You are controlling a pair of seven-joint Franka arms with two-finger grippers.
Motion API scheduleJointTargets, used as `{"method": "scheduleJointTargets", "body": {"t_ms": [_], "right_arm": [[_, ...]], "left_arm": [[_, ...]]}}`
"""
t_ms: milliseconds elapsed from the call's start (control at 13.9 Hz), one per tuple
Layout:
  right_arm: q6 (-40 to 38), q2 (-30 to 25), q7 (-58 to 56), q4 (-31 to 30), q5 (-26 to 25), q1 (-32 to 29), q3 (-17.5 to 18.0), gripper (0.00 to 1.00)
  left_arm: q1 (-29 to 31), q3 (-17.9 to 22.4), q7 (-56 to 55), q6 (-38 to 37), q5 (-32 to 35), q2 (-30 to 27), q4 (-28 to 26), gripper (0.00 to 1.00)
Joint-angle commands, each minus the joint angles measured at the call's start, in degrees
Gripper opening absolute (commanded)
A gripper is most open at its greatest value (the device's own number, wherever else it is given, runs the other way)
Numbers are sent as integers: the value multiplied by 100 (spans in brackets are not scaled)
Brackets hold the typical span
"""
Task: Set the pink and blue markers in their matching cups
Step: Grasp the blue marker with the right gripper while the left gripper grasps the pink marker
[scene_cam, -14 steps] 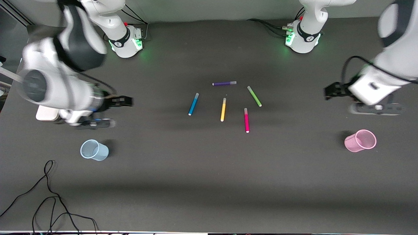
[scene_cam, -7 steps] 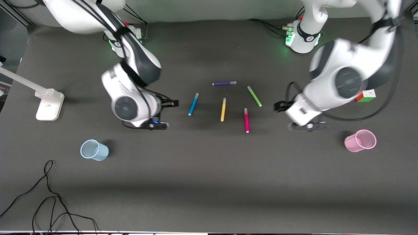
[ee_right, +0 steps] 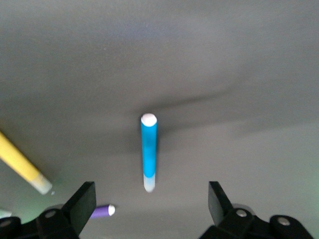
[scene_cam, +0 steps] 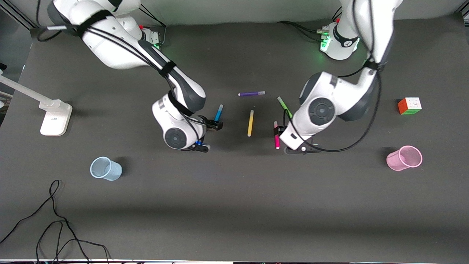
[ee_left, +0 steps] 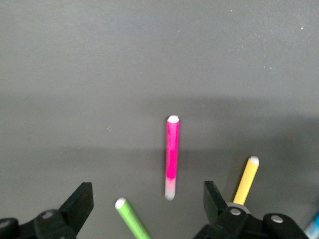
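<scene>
Altogether five markers (scene_cam: 250,123) – two cups (scene_cam: 106,168), one cube (scene_cam: 409,106)

Even overhead light, soft shadows, slight blur

Markers (scene_cam: 250,123) lie mid-table; one cup (scene_cam: 106,168) toward each arm's end, nearer the camera.

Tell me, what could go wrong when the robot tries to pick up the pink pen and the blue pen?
1. The slim green pen lies close beside the slim magenta-pink marker, so the open left gripper over them might bump or grab it.
2. The slim bright blue marker under the open right gripper is round and could roll away.
3. The translucent pale blue cup looks light, so a dropped marker might tip it.
</scene>
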Motion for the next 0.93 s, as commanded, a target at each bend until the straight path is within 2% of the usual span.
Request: {"method": "scheduleJointTargets", "body": {"t_ms": [0, 72, 359, 503, 575, 718, 862], "right_arm": [[327, 278, 180, 20, 123, 47, 12, 100], [468, 287, 180, -59, 123, 82, 12, 99], [557, 287, 180, -95, 123, 82, 3, 78], [671, 304, 180, -103, 123, 82, 3, 64], [733, 357, 180, -103, 114, 82, 3, 63], [899, 419, 172, -121, 114, 82, -6, 60], [979, 471, 180, -121, 114, 82, 3, 52]], "left_arm": [[-280, 91, -329, 1004, -49, 101, -577, 98], [-377, 91, -409, 1172, -49, 232, -586, 98], [-492, 100, -533, 1358, -31, 541, -604, 97], [-588, 100, -533, 1367, 4, 638, -648, 91], [-598, 100, -533, 1376, 21, 682, -648, 91], [-598, 100, -533, 1393, 30, 708, -639, 76], [-606, 109, -533, 1428, 74, 743, -639, 61]]}}
